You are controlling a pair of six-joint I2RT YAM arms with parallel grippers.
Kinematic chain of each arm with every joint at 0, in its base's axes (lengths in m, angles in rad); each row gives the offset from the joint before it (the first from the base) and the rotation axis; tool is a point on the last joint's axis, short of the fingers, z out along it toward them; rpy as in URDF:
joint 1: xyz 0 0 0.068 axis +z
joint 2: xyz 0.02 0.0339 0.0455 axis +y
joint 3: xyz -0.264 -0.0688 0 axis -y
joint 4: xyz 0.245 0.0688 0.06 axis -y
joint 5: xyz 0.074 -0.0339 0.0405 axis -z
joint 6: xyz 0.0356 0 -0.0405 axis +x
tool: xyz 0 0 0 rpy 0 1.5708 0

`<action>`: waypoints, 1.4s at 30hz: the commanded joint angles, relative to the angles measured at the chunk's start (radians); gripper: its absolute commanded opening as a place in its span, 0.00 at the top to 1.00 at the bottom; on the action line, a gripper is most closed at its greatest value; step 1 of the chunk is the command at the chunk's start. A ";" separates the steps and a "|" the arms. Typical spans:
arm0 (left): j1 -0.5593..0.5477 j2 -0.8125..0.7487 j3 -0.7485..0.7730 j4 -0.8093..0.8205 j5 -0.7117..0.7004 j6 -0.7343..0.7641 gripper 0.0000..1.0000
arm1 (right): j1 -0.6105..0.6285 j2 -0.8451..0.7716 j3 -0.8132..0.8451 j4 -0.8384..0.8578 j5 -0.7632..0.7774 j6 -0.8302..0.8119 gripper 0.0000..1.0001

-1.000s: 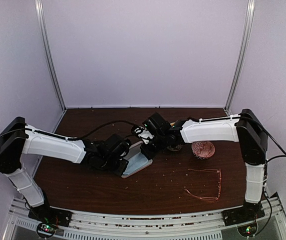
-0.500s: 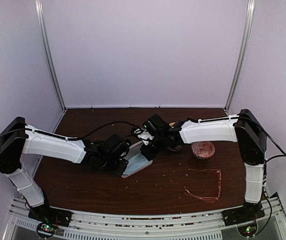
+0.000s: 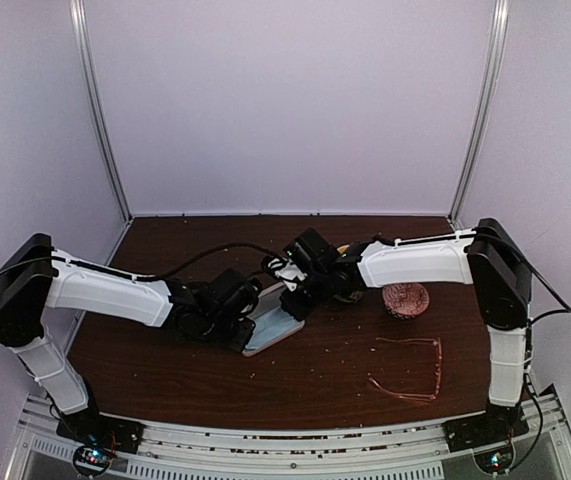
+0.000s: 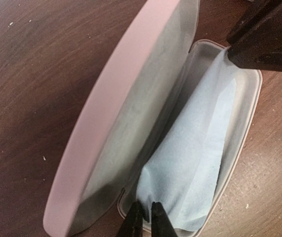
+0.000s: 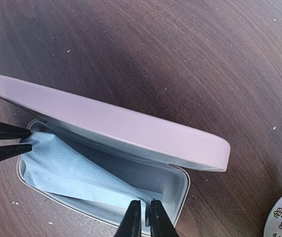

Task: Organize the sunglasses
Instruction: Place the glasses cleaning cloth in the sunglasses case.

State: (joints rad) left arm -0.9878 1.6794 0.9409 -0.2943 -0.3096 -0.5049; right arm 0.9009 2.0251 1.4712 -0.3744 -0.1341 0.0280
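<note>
Near right on the brown table [image 3: 335,395] lie thin reddish-pink wire-frame sunglasses [image 3: 410,370], well away from the open pink oblong case [image 5: 131,133]. Both left gripper [image 4: 144,207] and right gripper [image 5: 141,205] are pinching its light blue cloth [image 5: 71,168].

Left arm [image 3: 105,290] low, stretched in from left toward middle. Right arm [image 3: 415,262]: upper link upright, forearm level, reaching in from right. Both tip downward at far end, nearly meeting. Left gripper [image 4: 143,222], right gripper [image 5: 141,217]: fingers pinched close, hairline gap each.
</note>
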 commanded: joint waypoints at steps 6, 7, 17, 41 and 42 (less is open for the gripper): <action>0.005 -0.013 0.015 -0.003 -0.013 -0.014 0.88 | -0.005 0.005 0.031 -0.007 0.013 0.005 0.88; 0.003 -0.014 0.015 -0.003 -0.014 -0.014 0.86 | -0.004 0.003 0.031 -0.006 0.013 0.006 0.87; -0.012 -0.032 0.007 -0.009 -0.041 -0.028 0.80 | -0.005 -0.016 0.005 0.014 0.014 0.029 0.82; -0.029 0.044 0.023 0.050 0.010 0.006 0.67 | -0.012 -0.154 -0.199 0.128 0.017 0.139 0.75; -0.029 0.046 0.024 0.056 0.016 0.009 0.67 | -0.013 -0.158 -0.204 0.130 0.019 0.142 0.75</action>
State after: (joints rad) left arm -1.0138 1.7031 0.9409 -0.2790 -0.3111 -0.5163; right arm 0.8993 1.9125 1.2896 -0.2699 -0.1387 0.1440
